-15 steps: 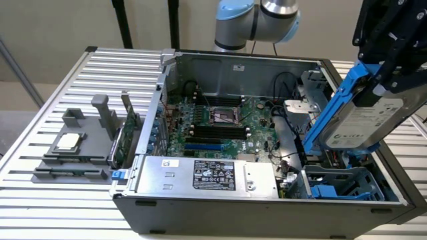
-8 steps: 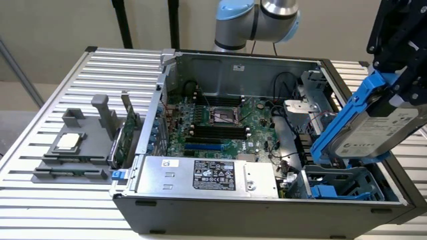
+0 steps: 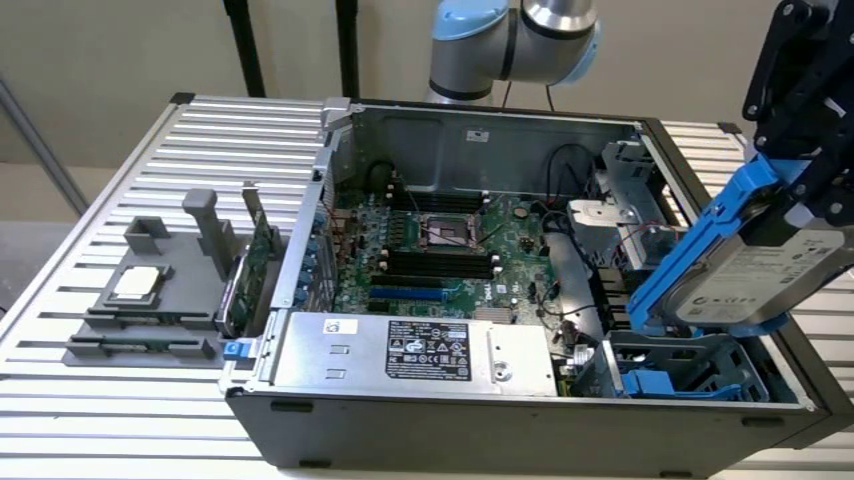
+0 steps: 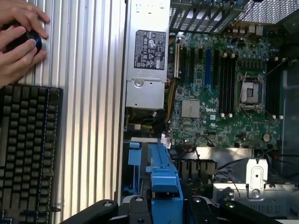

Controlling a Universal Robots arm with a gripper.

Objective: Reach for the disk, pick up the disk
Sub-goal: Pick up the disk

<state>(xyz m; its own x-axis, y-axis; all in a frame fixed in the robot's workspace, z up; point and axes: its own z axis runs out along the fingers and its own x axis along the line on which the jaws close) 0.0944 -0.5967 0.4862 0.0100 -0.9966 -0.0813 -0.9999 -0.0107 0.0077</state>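
The disk [image 3: 771, 268], a silver-grey hard drive with a white label and blue plastic rails, hangs tilted above the open computer case [image 3: 534, 420] at the exterior view's right. My black gripper [image 3: 805, 195] comes down from above and is shut on it. Under the disk lies the drive bay [image 3: 681, 375] with its blue fittings. In the wrist view the disk's blue rail [image 4: 163, 179] runs edge-on between my two black fingers [image 4: 135, 210], held by my gripper [image 4: 166, 209].
The case holds a motherboard [image 3: 441, 245] and a silver power supply [image 3: 414, 350] with a black-and-white label. A grey fixture [image 3: 147, 300] carrying a small square chip stands at the exterior view's left. A person's hands [image 4: 18, 42] rest beside a black keyboard [image 4: 28, 149] on the slatted table [image 4: 88, 116].
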